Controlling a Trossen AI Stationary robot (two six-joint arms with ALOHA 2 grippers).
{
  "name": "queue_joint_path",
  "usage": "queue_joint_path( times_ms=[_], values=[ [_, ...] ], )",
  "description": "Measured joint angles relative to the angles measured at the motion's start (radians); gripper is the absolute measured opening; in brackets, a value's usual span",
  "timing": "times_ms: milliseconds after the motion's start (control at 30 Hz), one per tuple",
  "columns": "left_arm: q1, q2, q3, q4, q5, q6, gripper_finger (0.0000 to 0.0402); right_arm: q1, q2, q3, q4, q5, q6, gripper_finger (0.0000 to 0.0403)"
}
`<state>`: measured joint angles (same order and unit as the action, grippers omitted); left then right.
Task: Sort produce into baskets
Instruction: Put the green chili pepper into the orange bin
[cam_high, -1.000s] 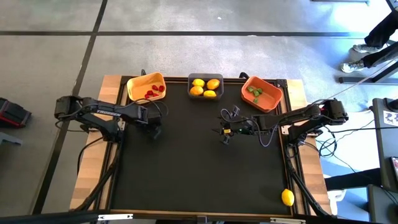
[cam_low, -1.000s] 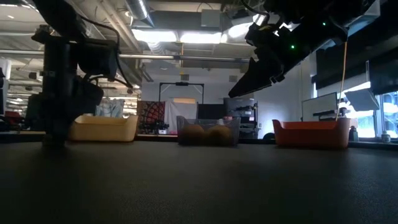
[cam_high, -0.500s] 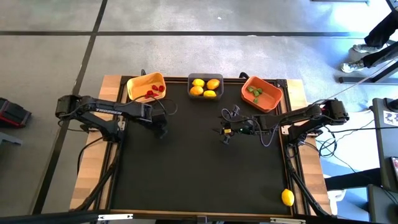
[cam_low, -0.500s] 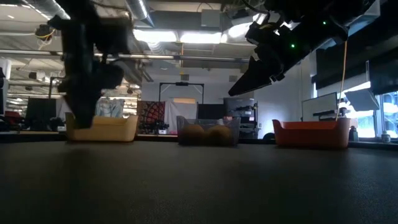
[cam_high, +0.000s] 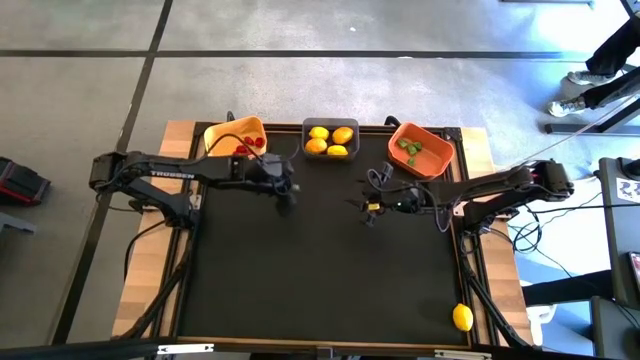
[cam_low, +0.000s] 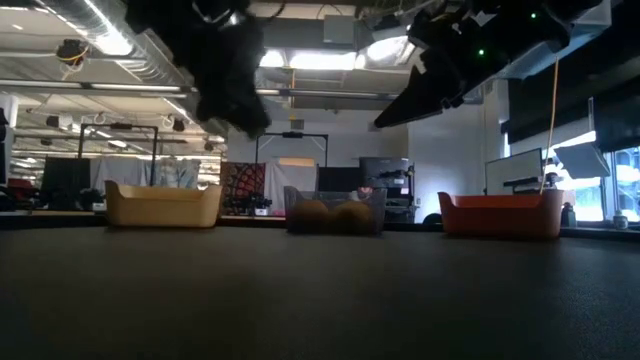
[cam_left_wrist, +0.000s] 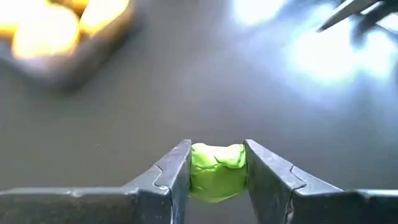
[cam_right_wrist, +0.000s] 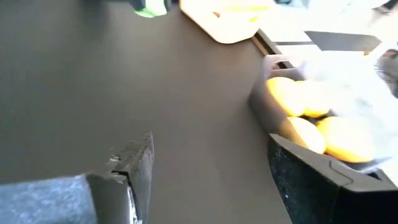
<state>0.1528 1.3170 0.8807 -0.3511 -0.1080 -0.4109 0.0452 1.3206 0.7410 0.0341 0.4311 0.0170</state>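
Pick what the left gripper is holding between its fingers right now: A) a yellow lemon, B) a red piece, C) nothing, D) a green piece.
D: in the left wrist view, the left gripper is closed on a green piece, clamped between its two fingers above the dark table.

We see a table (cam_high: 320, 280) covered by a black mat. Along its far edge stand a yellow-orange basket (cam_high: 221, 136), a dark grey basket (cam_high: 330, 126) and an orange basket (cam_high: 432, 161). One lemon (cam_high: 462, 317) lies at the near right corner.
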Motion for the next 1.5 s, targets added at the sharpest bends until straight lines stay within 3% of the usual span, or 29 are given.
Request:
queue_joint_path(
  times_ms=[300, 600, 800, 1133, 1500],
  values=[
    [0.014, 0.008, 0.000, 0.299, 0.097, 0.050, 0.0127, 0.000, -0.044, 0.000, 0.035, 0.025, -0.120, 0.0257],
    [-0.004, 0.027, 0.001, 0.513, 0.184, 0.047, 0.0127, 0.001, -0.025, 0.000, 0.281, -0.041, -0.384, 0.0257],
    [-0.031, 0.047, 0.001, 0.647, 0.186, 0.040, 0.0127, 0.001, -0.020, 0.001, 0.427, -0.172, -0.536, 0.0257],
    [-0.055, 0.099, 0.001, 0.831, 0.179, -0.044, 0.0127, 0.001, -0.020, 0.000, 0.526, -0.226, -0.719, 0.0256],
    [-0.056, 0.145, 0.001, 0.969, 0.150, -0.077, 0.0127, -0.001, -0.020, 0.000, 0.572, -0.275, -0.790, 0.0244]
  ],
)
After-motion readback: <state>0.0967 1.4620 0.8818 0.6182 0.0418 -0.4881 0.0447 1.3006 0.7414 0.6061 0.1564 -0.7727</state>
